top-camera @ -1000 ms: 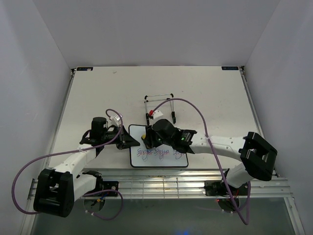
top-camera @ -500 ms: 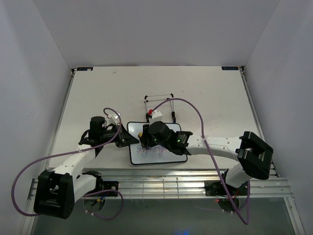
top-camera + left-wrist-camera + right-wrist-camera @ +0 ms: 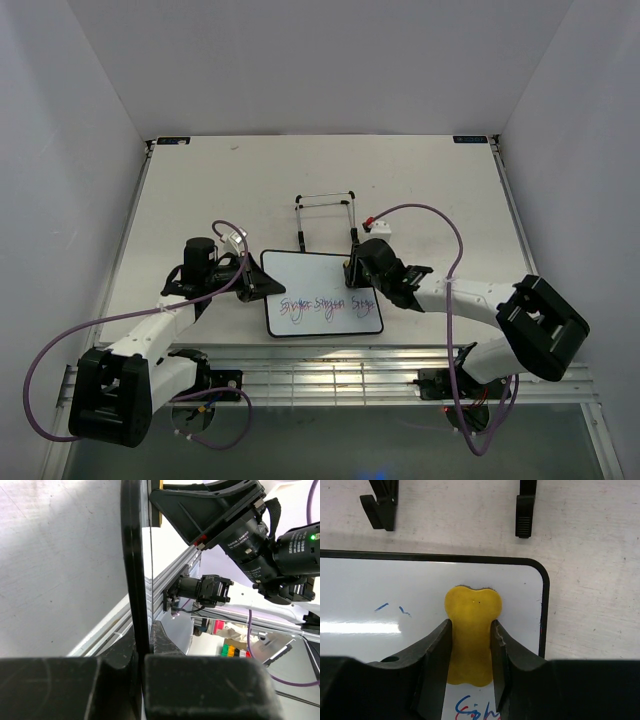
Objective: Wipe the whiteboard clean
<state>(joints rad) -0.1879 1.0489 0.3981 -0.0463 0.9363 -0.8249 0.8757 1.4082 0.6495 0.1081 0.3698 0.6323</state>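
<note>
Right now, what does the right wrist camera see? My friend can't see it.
The right pincer grips a yellow eraser near the top right corner of the whiteboard. A few small blue marks sit to its left, with more writing below. Two black stand feet rest on the table beyond.

we can read only one brand: "damiao", printed in white on a black motor housing (image 3: 245, 545) in the left wrist view; the smaller print beside it is too fine for us to read. along the near edge of the whiteboard (image 3: 310, 275) runs a line of red-purple handwriting (image 3: 325, 304), which we cannot make out as words. towards its far right corner we see two short blue strokes (image 3: 390, 608), not letters.
</note>
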